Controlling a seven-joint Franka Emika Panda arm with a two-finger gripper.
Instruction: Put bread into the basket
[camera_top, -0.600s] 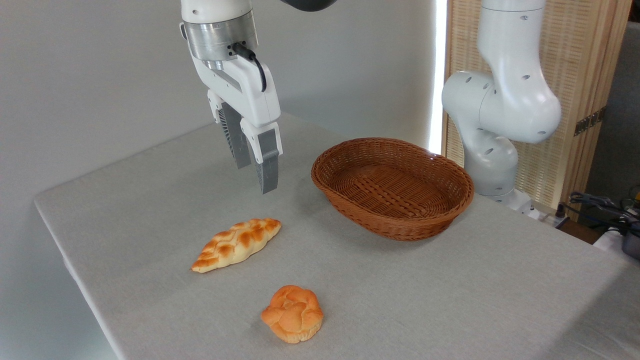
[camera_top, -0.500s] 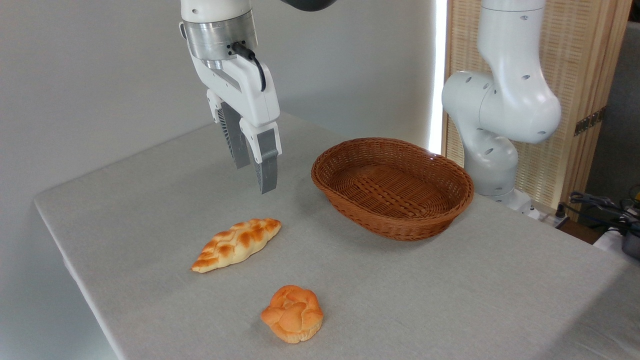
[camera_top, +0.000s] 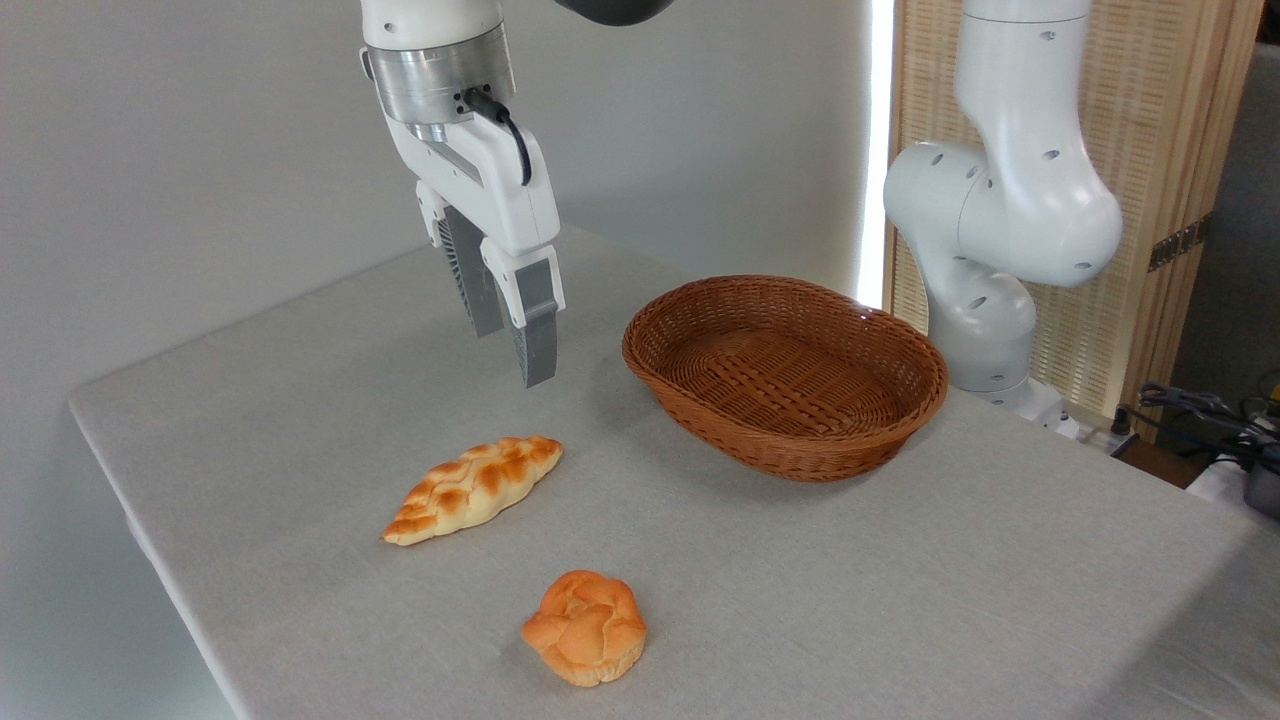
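The braided bread (camera_top: 473, 488) lies on the grey table (camera_top: 900, 560), pointed ends running from lower left to upper right. My gripper (camera_top: 510, 352) hangs in the air above and just behind the loaf's right end, well clear of it. Its grey fingers (camera_top: 536, 330) stand apart and hold nothing, so it is open. The reddish-brown wicker basket (camera_top: 905, 352) sits to the right of the gripper, with nothing inside it.
A round knotted orange bun (camera_top: 585, 627) rests near the table's front edge, below the loaf. The white arm base (camera_top: 1000, 220) stands behind the basket at the right. Cables (camera_top: 1210, 410) lie off the table's far right.
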